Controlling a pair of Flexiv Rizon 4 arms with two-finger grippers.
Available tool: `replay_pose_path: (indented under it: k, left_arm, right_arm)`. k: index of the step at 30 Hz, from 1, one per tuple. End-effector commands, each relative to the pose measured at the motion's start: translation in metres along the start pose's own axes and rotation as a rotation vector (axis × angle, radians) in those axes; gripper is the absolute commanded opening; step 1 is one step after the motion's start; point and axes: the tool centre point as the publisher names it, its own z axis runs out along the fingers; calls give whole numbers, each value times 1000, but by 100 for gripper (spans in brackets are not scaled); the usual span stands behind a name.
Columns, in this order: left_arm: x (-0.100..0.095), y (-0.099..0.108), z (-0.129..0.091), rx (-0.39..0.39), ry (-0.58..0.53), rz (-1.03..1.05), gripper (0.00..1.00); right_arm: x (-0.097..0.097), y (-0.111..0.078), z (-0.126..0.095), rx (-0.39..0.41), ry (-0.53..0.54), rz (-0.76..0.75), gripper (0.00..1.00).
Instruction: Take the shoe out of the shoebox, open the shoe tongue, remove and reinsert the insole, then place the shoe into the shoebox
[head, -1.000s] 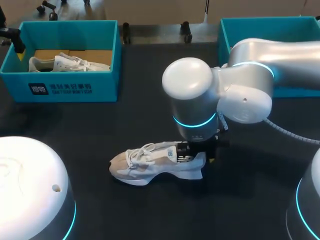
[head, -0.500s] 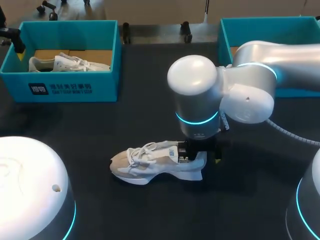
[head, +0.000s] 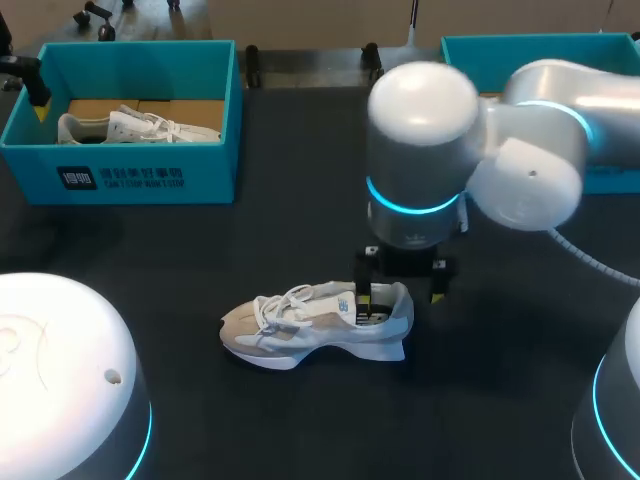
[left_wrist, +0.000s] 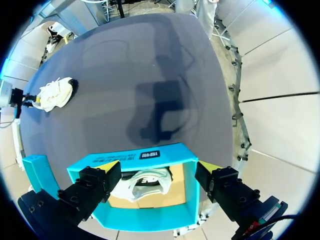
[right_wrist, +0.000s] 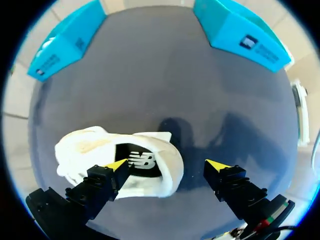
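the dark table carries 2 teal boxes at its far side, a left shoebox and a right shoebox. my right arm hangs over the middle. of 2 pale shoes, 1 shoe rests on its sole mid-table, long axis across the table, toe toward my left, heel toward my right. it is white and cream with a beige toe, white laces and a dark insole. the other shoe lies in the left shoebox. the right gripper is spread at the heel, gripping nothing. the left gripper hangs spread above the left shoebox.

Shoes x2: table shoe, boxed shoe. Shoeboxes x2: L shoebox, R shoebox.
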Motion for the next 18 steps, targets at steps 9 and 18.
replay_pose_path:
  k: [9,18]
  left_arm:
    - [0,-2,0,-3,4,1,100]
    - [0,-2,0,-3,4,1,100]
  right_arm:
    - [-52,2,-45,-24,486,-373,100]
    - [-52,2,-39,-32,520,-436,100]
